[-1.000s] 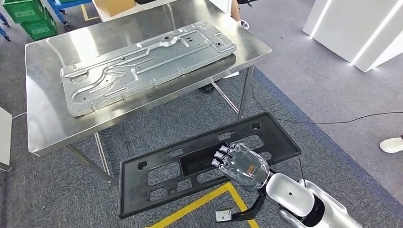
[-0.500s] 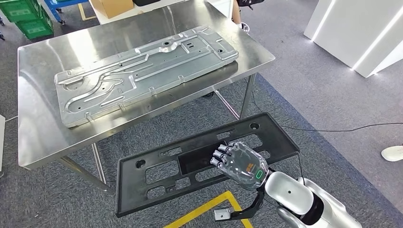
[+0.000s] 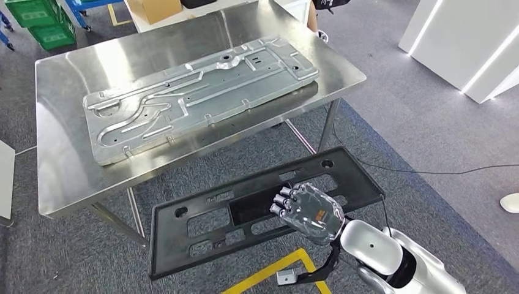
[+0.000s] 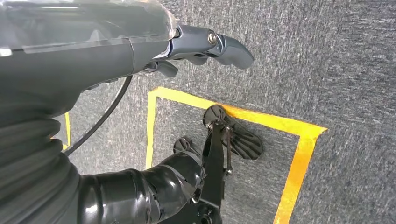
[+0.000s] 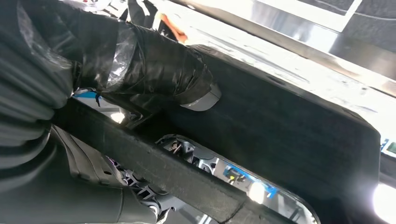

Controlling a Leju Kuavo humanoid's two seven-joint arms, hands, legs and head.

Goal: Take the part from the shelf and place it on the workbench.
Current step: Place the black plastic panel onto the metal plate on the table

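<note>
Black part: a long, flat, dark panel (image 3: 263, 211) with many cut-out windows and two round holes near its ends is held level in the air, in front of and below the workbench edge, above grey carpet.
Hold: the right hand (image 3: 306, 211) is clamped on a bar beside the central rectangular recess, fingers curled over the bar; in the right wrist view the thumb (image 5: 154, 70) is pressed flat against the panel's matt surface (image 5: 289, 140).
Handling: the panel is judged stiff and fairly light, likely moulded plastic, since it is carried from one point near its middle without visible sag. Its length may make it swing or tip about that single hold.
Where to grip: the ribs between cut-outs are judged the best places, as fingers can hook through; the present hold near the centre keeps the ends roughly balanced.
Left hand: seen in the left wrist view (image 4: 205, 44), hanging over the floor with nothing in it, fingers parted.
Workbench: a steel table (image 3: 55, 177), just ahead.
On it: a large stamped metal plate (image 3: 202, 95) covers much of the top, leaving bare strips along the near edge and sides.
Floor: yellow tape lines (image 3: 269, 269) lie beneath the panel.
</note>
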